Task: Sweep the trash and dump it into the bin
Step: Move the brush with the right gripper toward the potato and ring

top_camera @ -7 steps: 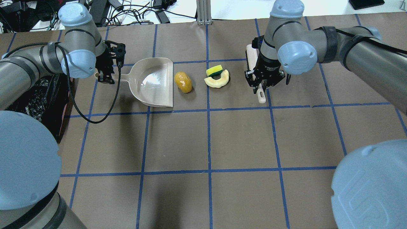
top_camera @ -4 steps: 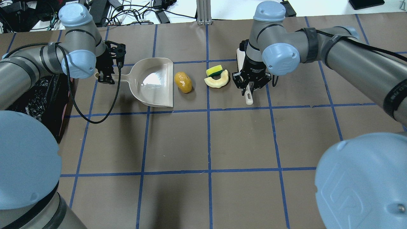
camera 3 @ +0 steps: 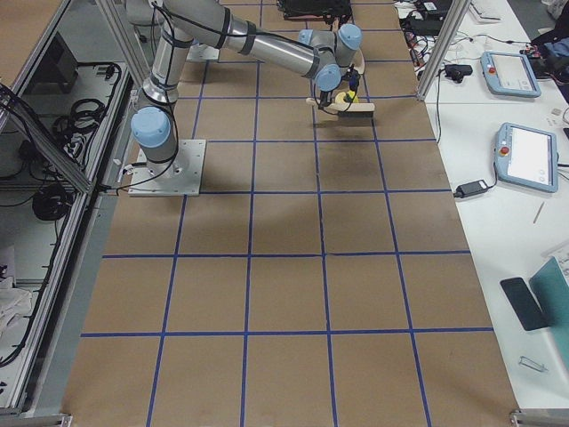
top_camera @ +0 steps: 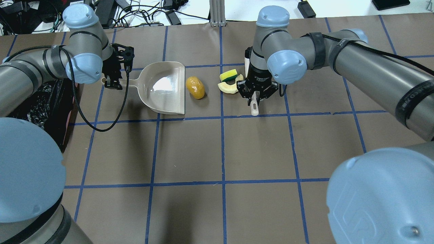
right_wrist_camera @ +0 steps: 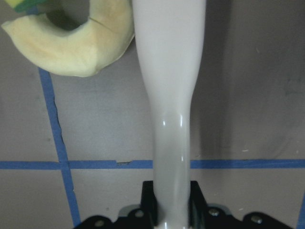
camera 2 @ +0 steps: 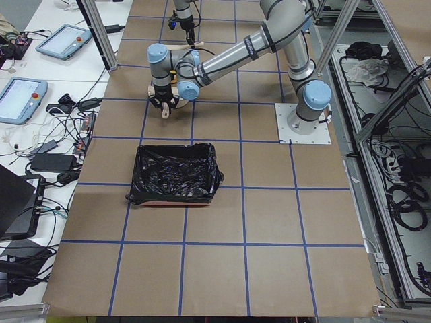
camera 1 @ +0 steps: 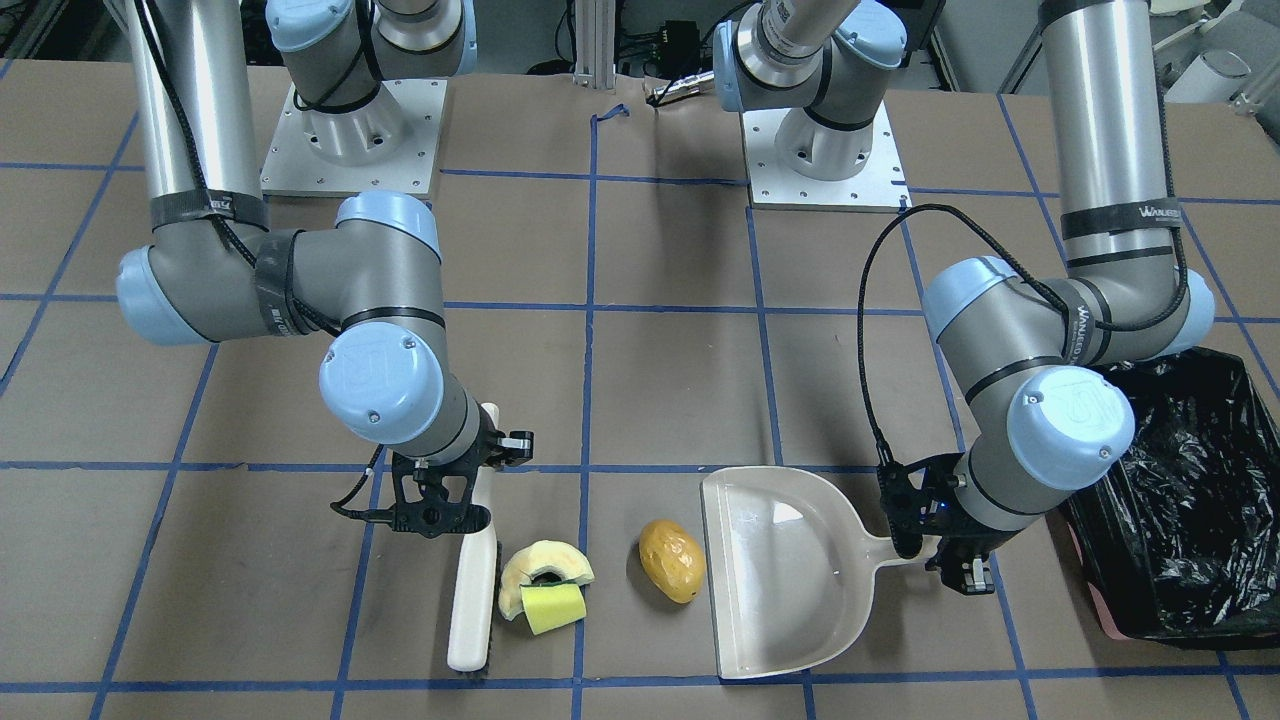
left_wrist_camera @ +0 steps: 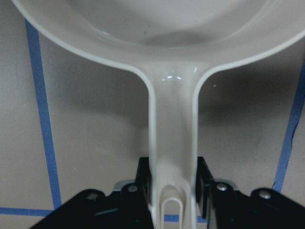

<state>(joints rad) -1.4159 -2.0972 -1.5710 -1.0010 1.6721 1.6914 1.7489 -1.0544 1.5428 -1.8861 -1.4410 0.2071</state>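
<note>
The left gripper (top_camera: 113,81) is clenched on the end of the dustpan (top_camera: 166,88) handle, its fingers (left_wrist_camera: 202,179) pressed against both sides of it in the left wrist view. The pan lies flat on the table (top_camera: 257,149) with its open edge turned toward the trash. The right gripper (top_camera: 255,96) is clamped on the thin handle of a white brush (camera 1: 472,600), which lies low along the table with its long head beside the trash (the bristles barely show as a dark fringe). The slice (camera 1: 530,560) lies against the brush head, touching it in the right wrist view, and the sponge (camera 1: 553,607) sits in the slice's curve, resting on it. The potato (camera 1: 673,559) lies apart from those two, between them and the dustpan, just beside the pan's open edge; whether it touches the edge cannot be told. The bin (camera 1: 1180,480), lined with black plastic, stands on the robot's left behind the left arm, well apart from the trash, and none of the pieces shows in it.
</note>
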